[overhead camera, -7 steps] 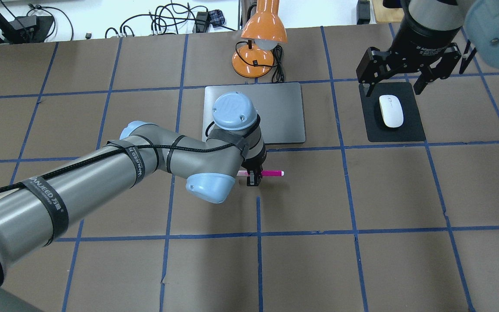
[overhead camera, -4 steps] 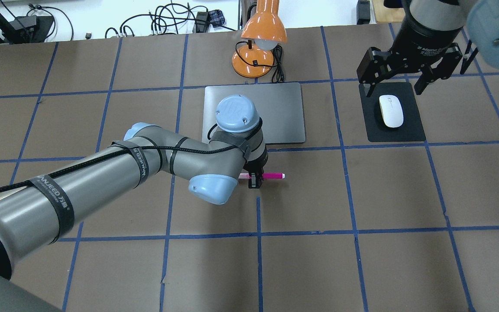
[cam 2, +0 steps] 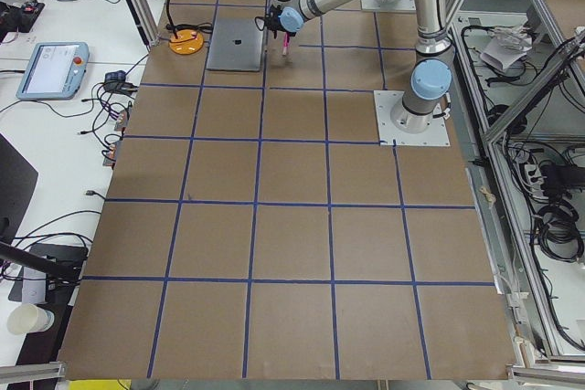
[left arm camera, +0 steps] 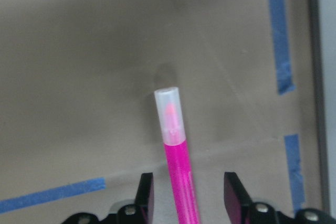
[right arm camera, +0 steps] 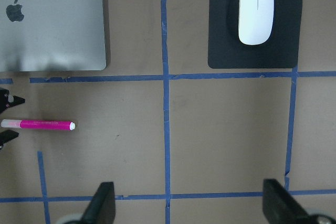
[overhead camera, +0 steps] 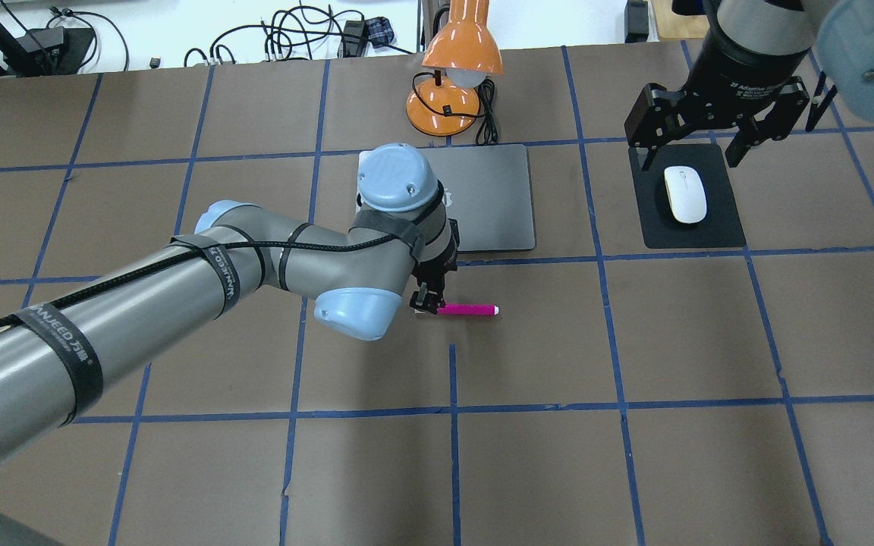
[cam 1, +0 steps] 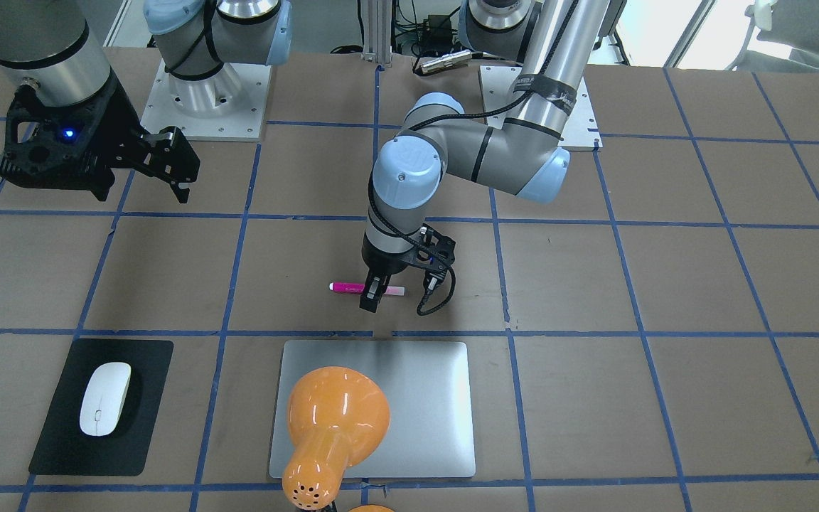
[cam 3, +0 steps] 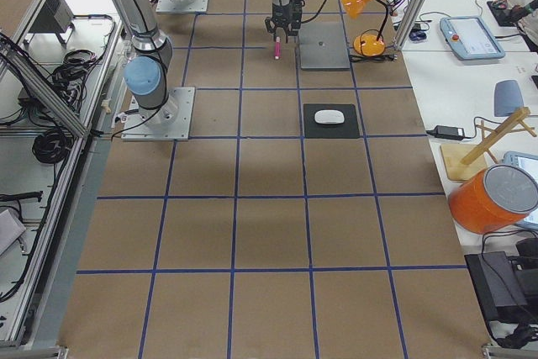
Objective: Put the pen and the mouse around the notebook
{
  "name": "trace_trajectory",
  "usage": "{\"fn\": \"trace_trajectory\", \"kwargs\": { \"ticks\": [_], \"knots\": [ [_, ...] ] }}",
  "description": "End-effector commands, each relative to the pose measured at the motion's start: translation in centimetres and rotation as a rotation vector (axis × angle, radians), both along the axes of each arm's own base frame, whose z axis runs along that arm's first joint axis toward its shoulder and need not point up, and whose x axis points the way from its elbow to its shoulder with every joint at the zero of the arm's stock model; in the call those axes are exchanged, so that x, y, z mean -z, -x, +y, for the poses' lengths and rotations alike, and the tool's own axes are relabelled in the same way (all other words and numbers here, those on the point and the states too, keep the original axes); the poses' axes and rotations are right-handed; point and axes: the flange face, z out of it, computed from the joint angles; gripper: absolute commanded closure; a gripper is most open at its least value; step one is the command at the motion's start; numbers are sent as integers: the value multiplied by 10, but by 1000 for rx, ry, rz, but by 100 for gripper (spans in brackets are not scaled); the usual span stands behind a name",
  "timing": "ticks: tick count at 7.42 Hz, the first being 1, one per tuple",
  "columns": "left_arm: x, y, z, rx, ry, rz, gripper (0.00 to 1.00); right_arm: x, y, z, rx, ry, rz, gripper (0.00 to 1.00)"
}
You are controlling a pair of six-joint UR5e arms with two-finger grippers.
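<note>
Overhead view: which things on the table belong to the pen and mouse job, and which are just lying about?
Job: pen, mouse, notebook.
Lying about: orange lamp, black mat under the mouse.

the brown table [overhead camera: 634, 341], gridded with blue tape [overhead camera: 452, 379], bore the notebook [overhead camera: 494, 197] at far centre, the pen [overhead camera: 467, 310] lying just nearer, a black mat [overhead camera: 718, 227] to the right, an orange lamp [overhead camera: 444, 110] farther back.
</note>
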Motion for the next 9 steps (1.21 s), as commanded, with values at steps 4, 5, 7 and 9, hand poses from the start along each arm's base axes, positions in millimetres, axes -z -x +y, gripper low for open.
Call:
{"fn": "trace_trajectory", "kwargs": {
  "ticks": [4, 5, 7, 9],
  "knots": [
    [-119, -136, -63, 693, -61, -134, 0, -3, -10, 2, -17, 7, 0, 0],
    [-143, -169, -69, 769, -67, -130, 0, -3, -14, 3, -23, 7, 0, 0],
    [-176, -214, -65, 994, -38, -134, 0, -3, -15, 3, 7, 6, 0, 0],
    [-212, -245, -44, 985, -54, -111, 0, 0, -32, 6, -17, 1, 3, 0]
  ]
}}
